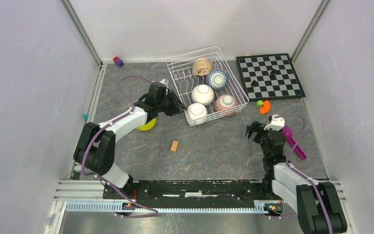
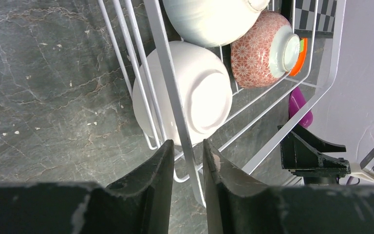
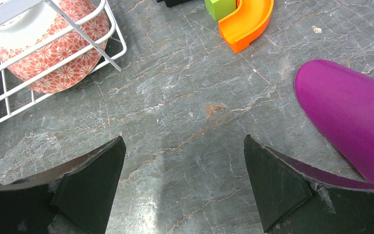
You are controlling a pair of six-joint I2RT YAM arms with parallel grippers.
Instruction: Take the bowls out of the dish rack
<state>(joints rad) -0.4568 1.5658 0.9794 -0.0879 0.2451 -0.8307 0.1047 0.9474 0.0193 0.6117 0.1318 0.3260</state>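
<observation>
The white wire dish rack (image 1: 233, 78) stands at the back centre. It holds a beige bowl (image 1: 202, 66), a blue-and-white bowl (image 1: 216, 78), two white bowls (image 1: 202, 94) (image 1: 196, 111) and a pink-red speckled bowl (image 1: 226, 103). A lime-green bowl (image 1: 147, 125) sits on the table under my left arm. My left gripper (image 1: 179, 108) is at the rack's near-left corner. In the left wrist view it (image 2: 188, 142) stands slightly open, its jaws straddling a rim wire (image 2: 168, 63) beside the nearer white bowl (image 2: 199, 92). My right gripper (image 1: 253, 130) is open and empty over bare table (image 3: 182, 144).
A chessboard (image 1: 270, 75) with dark pieces lies right of the rack. An orange curved piece (image 1: 265, 106), a green cube (image 1: 259, 103) and a purple scoop (image 1: 292, 139) lie near my right arm. A wooden block (image 1: 175, 146) lies mid-table. Small blocks (image 1: 118, 61) sit back left.
</observation>
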